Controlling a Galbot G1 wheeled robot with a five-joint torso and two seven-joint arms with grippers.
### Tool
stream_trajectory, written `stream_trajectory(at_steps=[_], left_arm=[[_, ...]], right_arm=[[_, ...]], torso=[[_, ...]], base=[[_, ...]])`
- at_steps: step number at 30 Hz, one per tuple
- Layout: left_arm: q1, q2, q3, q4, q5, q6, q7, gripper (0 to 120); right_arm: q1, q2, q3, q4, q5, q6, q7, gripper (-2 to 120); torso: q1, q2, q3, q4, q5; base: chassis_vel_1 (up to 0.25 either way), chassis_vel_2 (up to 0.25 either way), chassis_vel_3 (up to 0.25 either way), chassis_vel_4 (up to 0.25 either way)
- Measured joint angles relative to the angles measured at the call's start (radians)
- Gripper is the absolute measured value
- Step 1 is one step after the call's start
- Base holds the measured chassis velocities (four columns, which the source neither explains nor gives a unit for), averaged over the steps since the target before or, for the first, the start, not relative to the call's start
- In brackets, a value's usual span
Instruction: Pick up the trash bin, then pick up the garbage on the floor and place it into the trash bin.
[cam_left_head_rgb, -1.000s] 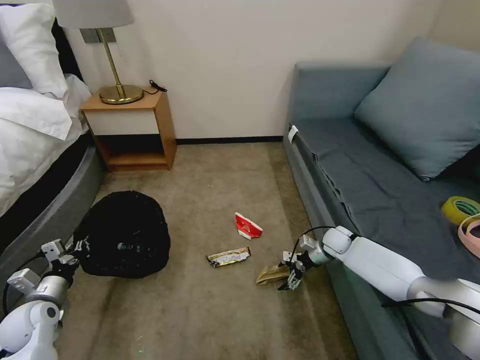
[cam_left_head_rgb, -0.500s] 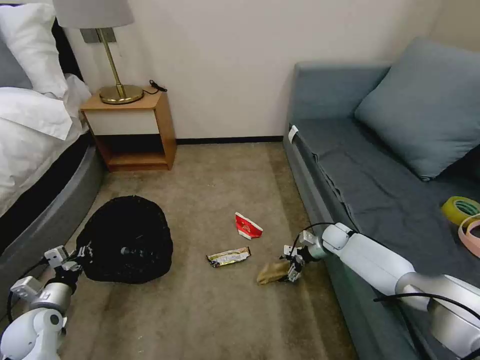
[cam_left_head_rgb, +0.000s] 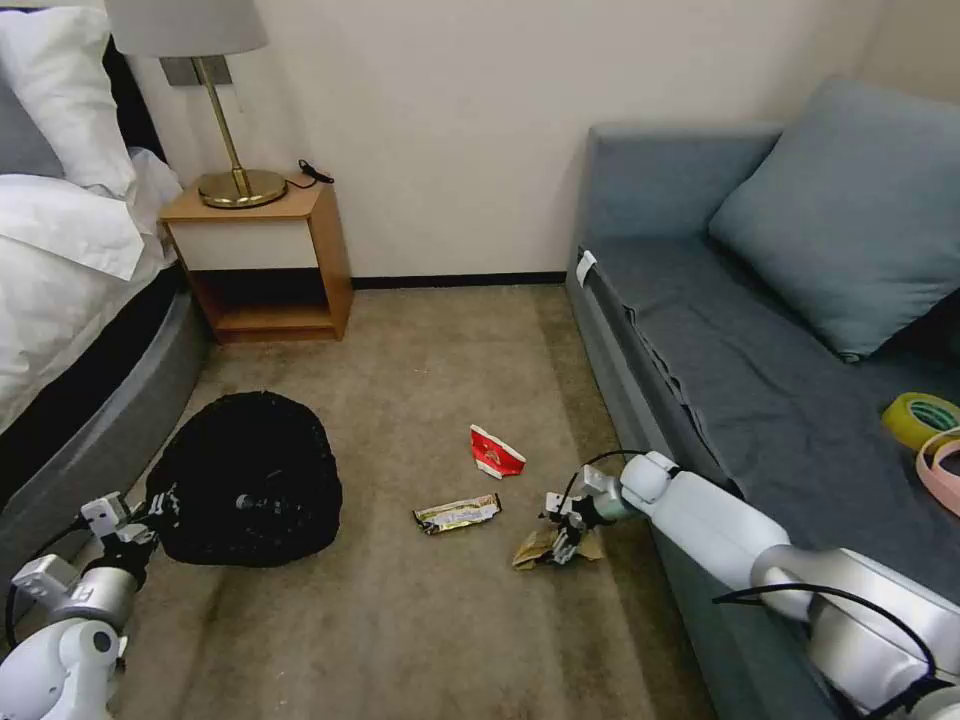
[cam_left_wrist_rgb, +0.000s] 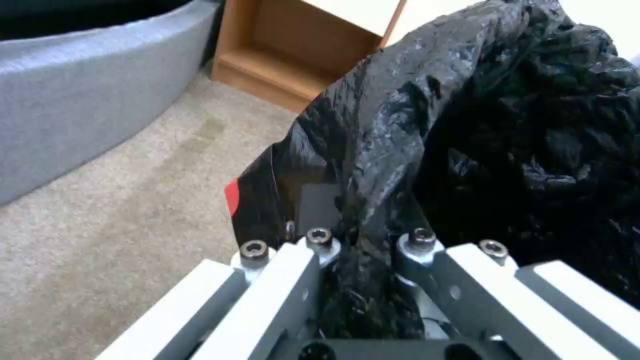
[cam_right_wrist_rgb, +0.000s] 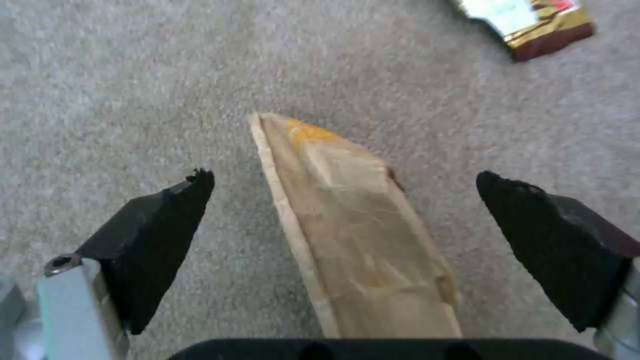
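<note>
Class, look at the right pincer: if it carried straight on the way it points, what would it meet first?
Most likely the brown paper bag, lying between the open right pincer fingers, then the carpet beneath.

One trash bin (cam_left_head_rgb: 245, 478) lined in black, at about eight o'clock on the carpet. Three pieces of garbage near the centre: one brown paper bag (cam_left_head_rgb: 540, 548) at five o'clock, one shiny gold-silver snack wrapper (cam_left_head_rgb: 458, 514) just at its nine o'clock, one red-white carton (cam_left_head_rgb: 495, 452) at one o'clock of the wrapper. Two grippers: left gripper (cam_left_head_rgb: 150, 515) at eight o'clock, right gripper (cam_left_head_rgb: 562, 528) at five. One lamp (cam_left_head_rgb: 200, 60), one nightstand (cam_left_head_rgb: 262, 262), one sofa (cam_left_head_rgb: 760, 380) with one cushion (cam_left_head_rgb: 850, 210), one yellow tape roll (cam_left_head_rgb: 920, 418), one pink strap (cam_left_head_rgb: 940, 470).
</note>
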Motion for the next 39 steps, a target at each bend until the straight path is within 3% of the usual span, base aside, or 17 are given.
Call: stream_trajectory(at_steps=[9,24,35,39], left_arm=[[0.006,0.003,-0.011,-0.001,-0.007,0.0,0.0,4],[0.014,0.001,-0.015,-0.018,-0.008,0.003,-0.004,4],[0.021,-0.004,-0.001,-0.035,-0.055,0.031,-0.04,4],[0.02,-0.01,0.005,-0.039,-0.055,0.037,-0.051,4]], right_arm=[[-0.009,0.015,0.023,-0.036,-0.027,0.015,0.0,96],[-0.028,0.011,0.057,-0.047,-0.035,0.03,0.022,41],[-0.082,-0.029,0.129,0.01,-0.042,0.034,0.035,1],[-0.111,-0.071,0.173,0.062,-0.038,0.03,0.052,0]], torso=[[0.0,0.0,0.0,-0.0001,-0.0002],[0.0,0.0,0.0,-0.0001,0.0],[0.0,0.0,0.0,-0.0001,0.0002],[0.0,0.0,0.0,0.0001,0.0001]], base=[[0.0,0.0,0.0,0.0],[0.0,0.0,0.0,0.0],[0.0,0.0,0.0,0.0],[0.0,0.0,0.0,0.0]])
